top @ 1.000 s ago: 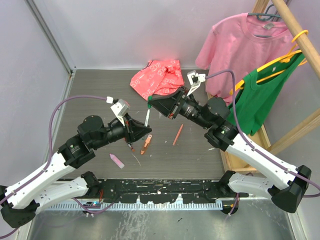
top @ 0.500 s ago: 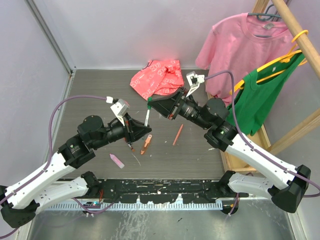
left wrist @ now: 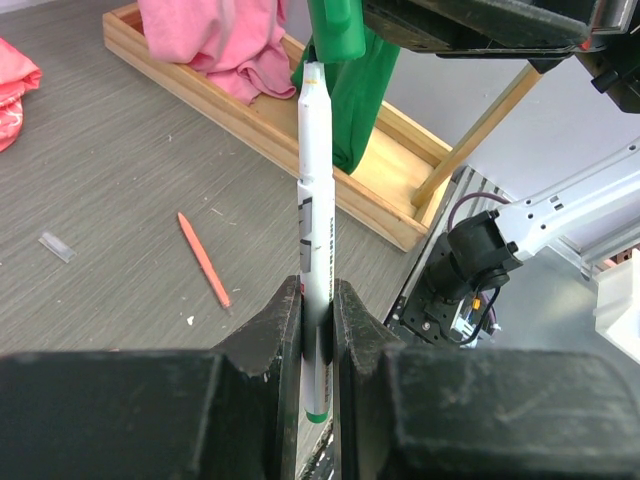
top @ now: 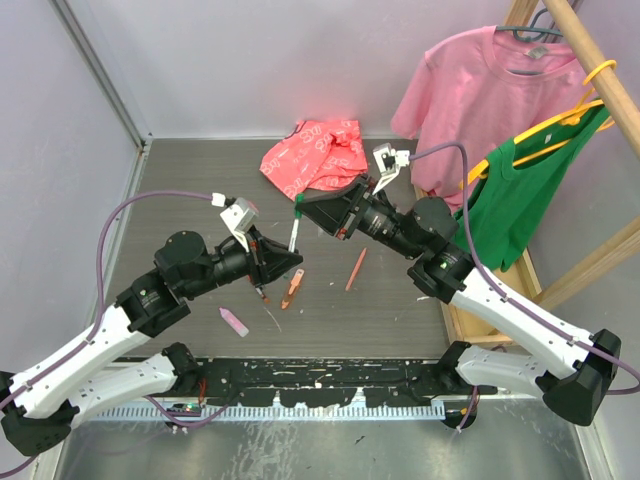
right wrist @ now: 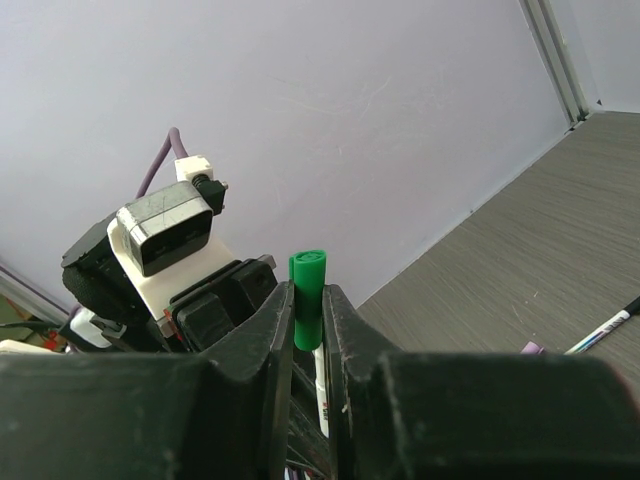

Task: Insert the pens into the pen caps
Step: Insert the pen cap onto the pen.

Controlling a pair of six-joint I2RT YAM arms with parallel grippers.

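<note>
You've got a matt, wood-grain grey table (top: 200,190); on it, the red patterned cloth (top: 312,150), soft and crumpled; held above it in the grippers, a smooth glossy white plastic marker (left wrist: 316,230) w/ shiny green plastic cap (right wrist: 307,300); gripper fingers (left wrist: 262,345) matt black, scuffed.

Hidden or cut off, as I saw it:
- white marker (left wrist: 316,240): print unreadable; lower barrel hidden between left claw (left wrist: 318,330) fingers.
- green cap (left wrist: 335,28): top cropped in left wrist view.
- small items under left claw (top: 262,290), overhead view: too small to identify.
</note>
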